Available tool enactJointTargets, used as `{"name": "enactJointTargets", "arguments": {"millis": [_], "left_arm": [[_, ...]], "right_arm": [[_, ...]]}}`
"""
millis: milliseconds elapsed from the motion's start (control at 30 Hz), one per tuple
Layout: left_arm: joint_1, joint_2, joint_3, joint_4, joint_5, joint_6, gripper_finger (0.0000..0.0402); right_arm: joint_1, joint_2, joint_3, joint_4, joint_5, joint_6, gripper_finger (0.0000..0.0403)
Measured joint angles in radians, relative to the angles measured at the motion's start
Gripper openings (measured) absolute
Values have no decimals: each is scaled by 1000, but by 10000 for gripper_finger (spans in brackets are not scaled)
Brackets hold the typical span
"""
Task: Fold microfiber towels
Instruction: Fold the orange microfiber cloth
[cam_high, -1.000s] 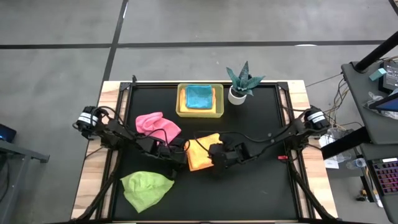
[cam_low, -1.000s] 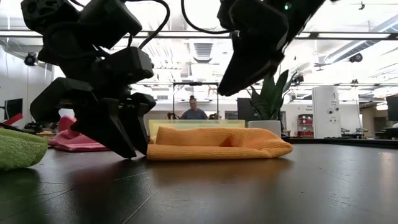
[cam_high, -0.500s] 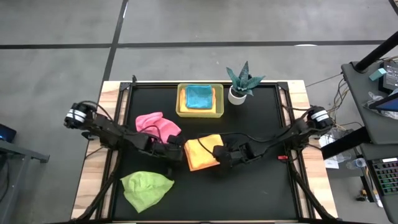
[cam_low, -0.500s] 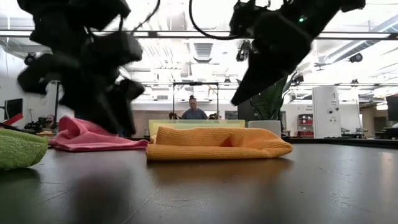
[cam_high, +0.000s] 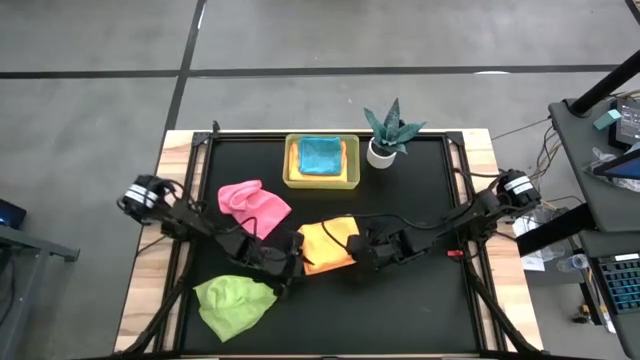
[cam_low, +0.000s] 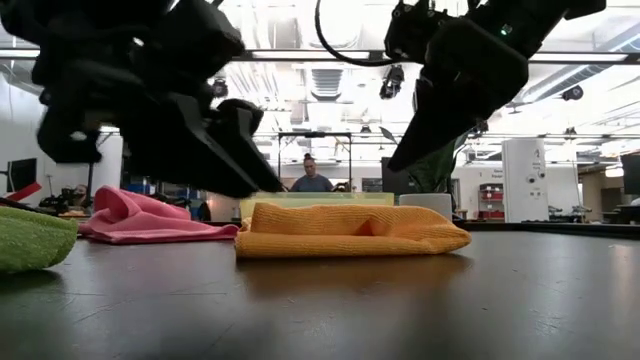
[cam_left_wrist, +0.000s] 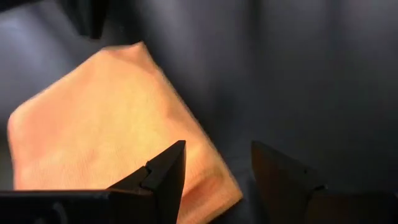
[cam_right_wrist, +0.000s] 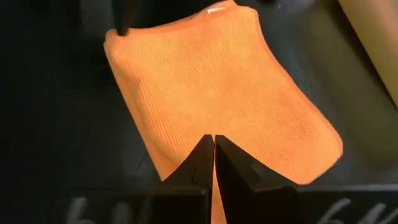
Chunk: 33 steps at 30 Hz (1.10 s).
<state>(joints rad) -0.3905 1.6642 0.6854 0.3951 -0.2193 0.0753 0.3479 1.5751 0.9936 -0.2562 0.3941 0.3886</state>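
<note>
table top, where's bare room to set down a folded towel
Free: the right part of the black table, between the plant and the right arm, and the front right corner. Also a strip left of the tray, behind the pink towel. Crowded: the middle, where both grippers flank the orange towel, and the front left with the green towel.

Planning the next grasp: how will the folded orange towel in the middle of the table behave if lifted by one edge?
The folded orange towel would probably droop and unfold: its layers lie loose with soft, rounded edges. It looks light, since it is thin cloth. It seems unlikely to slip, given its ribbed, fuzzy weave.
</note>
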Motion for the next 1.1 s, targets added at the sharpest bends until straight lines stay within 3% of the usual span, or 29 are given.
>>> {"name": "enactJointTargets", "arguments": {"millis": [267,367,700,900,1100], "left_arm": [[-6,58,6,31,-130,-50,167],[-9,65,8,33,-132,-69,155],[-27,59,7,5,-125,-58,9],[-29,1,7,-10,-127,-10,3],[-31,-83,7,-143,-129,-30,1]], "right_arm": [[41,2,-1,8,0,12,9],[57,2,-1,15,1,13,9],[64,2,-1,23,28,13,9],[67,3,-1,22,26,12,9],[86,3,-42,20,-4,4,12]]}}
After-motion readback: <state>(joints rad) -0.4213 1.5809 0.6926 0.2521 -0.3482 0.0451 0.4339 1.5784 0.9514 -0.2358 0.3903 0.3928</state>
